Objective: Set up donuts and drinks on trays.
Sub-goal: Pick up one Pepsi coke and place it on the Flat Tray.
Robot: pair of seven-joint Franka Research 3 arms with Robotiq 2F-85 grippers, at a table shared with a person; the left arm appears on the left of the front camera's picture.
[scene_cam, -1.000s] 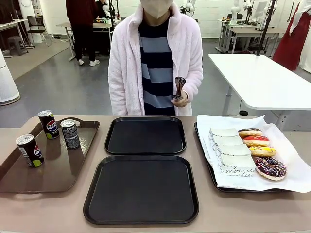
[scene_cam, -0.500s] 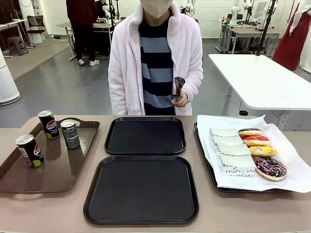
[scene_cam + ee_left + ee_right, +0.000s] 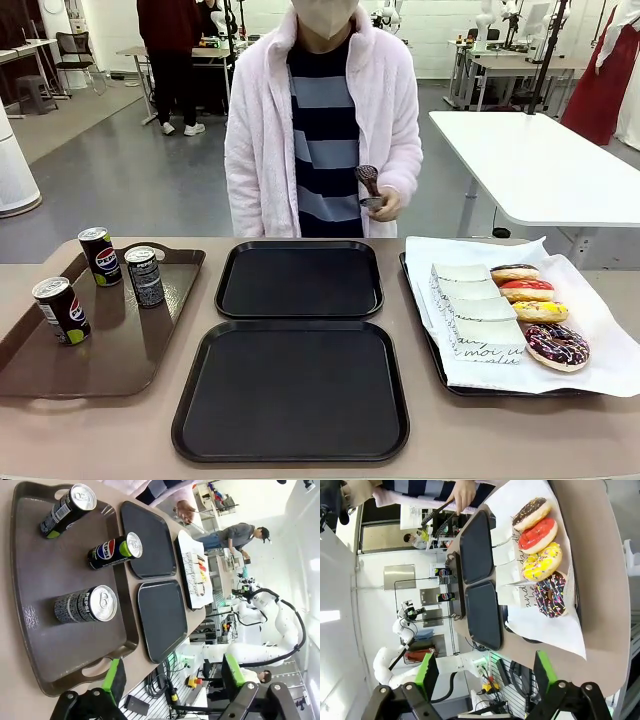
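Fingers (image 3: pixel 114 680) of the left gripper (image 3: pixel 173 676) are spread wide with nothing between them. The right gripper (image 3: pixel 485 671) is the same, released and empty. Both hang back from the table.

Three drinks (image 3: pixel 100 256) stand upright on the brown tray (image 3: pixel 110 345) at the left of the front frame. Two sit near its far edge and one is closer, near its middle, none touching. The two black trays (image 3: pixel 290 390) sit in the centre, one behind the other, both bare. Four donuts (image 3: pixel 557 346) lie in a row on the paper-lined tray (image 3: pixel 500 392) at right, beside a row of white packets (image 3: pixel 470 310). The person's hand (image 3: pixel 385 206) holds tongs (image 3: pixel 368 178) at upper centre, above the far tray.

Judgement: nothing is placed yet, so the first pick is pending, and the left gripper looks best placed for a can. To do it well:
- centre the jaws on the can body, below the silver top;
- close evenly so the can doesn't tip;
- lift straight up to clear the brown tray's raised rim;
- set it upright near a corner of a black tray, leaving room for a donut.

For donuts, grip gently; they look soft and the icing would smear.
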